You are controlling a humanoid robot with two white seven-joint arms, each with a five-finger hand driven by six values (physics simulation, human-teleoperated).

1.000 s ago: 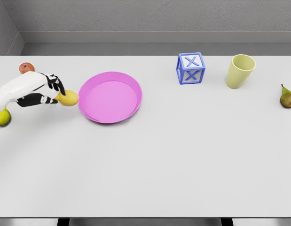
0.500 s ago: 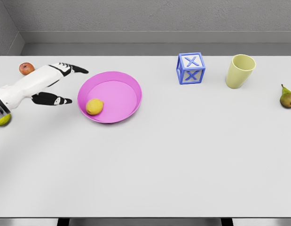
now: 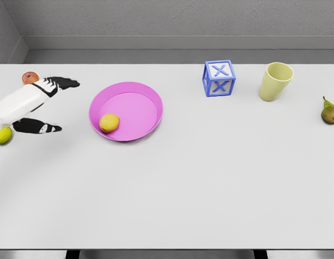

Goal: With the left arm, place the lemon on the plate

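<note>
**A:** Where is the lemon for you right now?

**B:** The lemon (image 3: 109, 123) lies inside the pink plate (image 3: 150, 97), in its lower-left part, close to the rim. Your left hand (image 3: 45, 105) is off to the left of the plate, well apart from it, fingers spread wide and holding nothing. Your right arm doesn't show at all.

**A:** If you had to take hold of it again, how would it behave?

**B:** I'd judge it light, firm and smooth-skinned, so it won't crush, but it is rounded and could roll along the plate's sloped wall. You'd want fingers and thumb across its short middle, not its tapered ends.

**A:** Count the table for me.

**B:** One lemon, one plate, one blue block (image 3: 219, 78) marked with X, one pale yellow cup (image 3: 275, 81) standing upright. One pear (image 3: 330, 112) at the right edge. One small red fruit (image 3: 30, 77), likely an apple, behind your forearm. One yellow-green fruit (image 3: 1, 136) at the left edge; your arm covers part of it, so I can't name it surely.
</note>
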